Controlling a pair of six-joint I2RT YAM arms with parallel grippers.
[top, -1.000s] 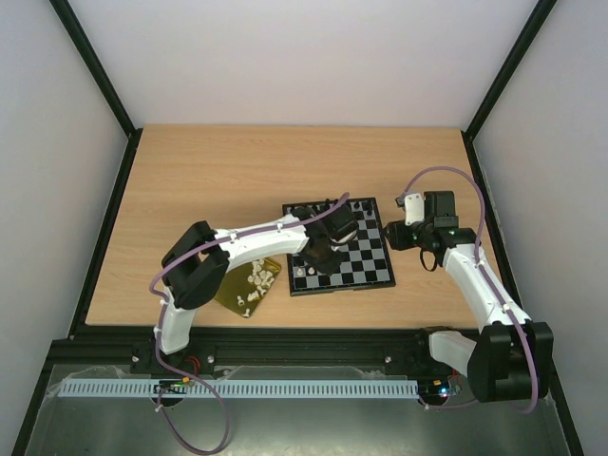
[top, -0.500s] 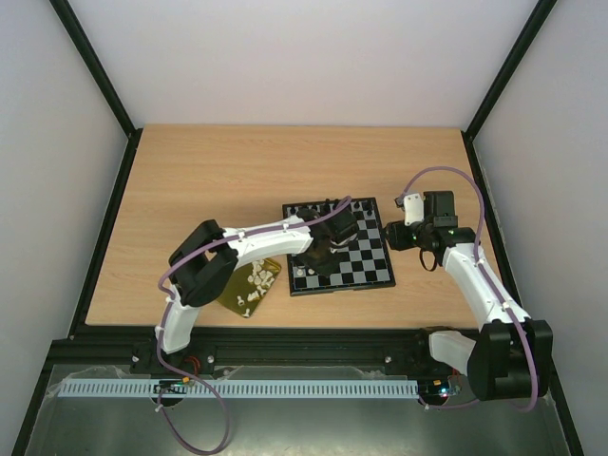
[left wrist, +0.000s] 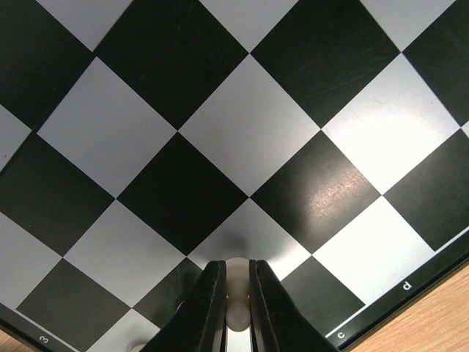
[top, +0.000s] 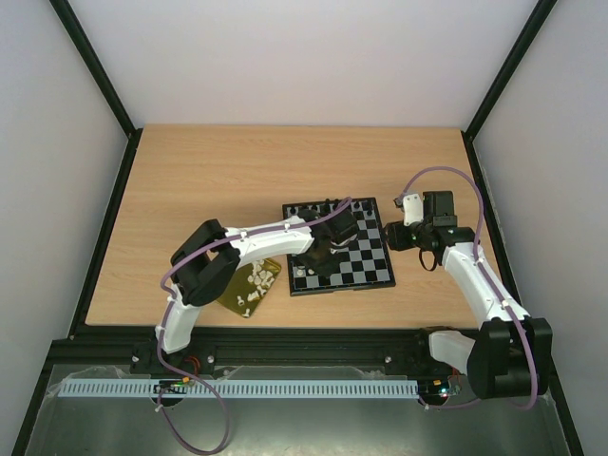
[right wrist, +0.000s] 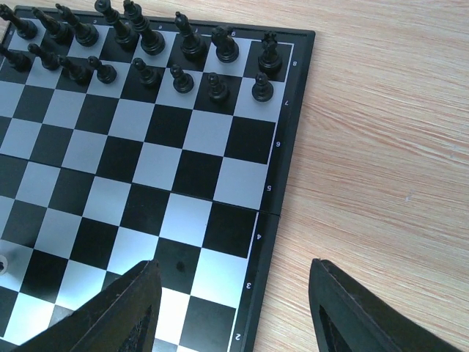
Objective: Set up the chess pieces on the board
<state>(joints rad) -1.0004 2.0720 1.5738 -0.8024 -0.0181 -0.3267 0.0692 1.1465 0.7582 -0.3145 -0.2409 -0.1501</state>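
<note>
**Piece may topple on release**

The left end effector [left wrist: 234,270] pinches a white piece [left wrist: 237,297] upright at a pale square near the board's [left wrist: 220,132] rim. If one finger drags as the end effector opens or lifts, the piece could tip or straddle squares. The right end effector [right wrist: 234,308], spread wide, hovers over the board's right edge.

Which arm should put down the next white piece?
Left. The left gripper is shut on a white chess piece over the board; the right gripper is open and empty.
</note>
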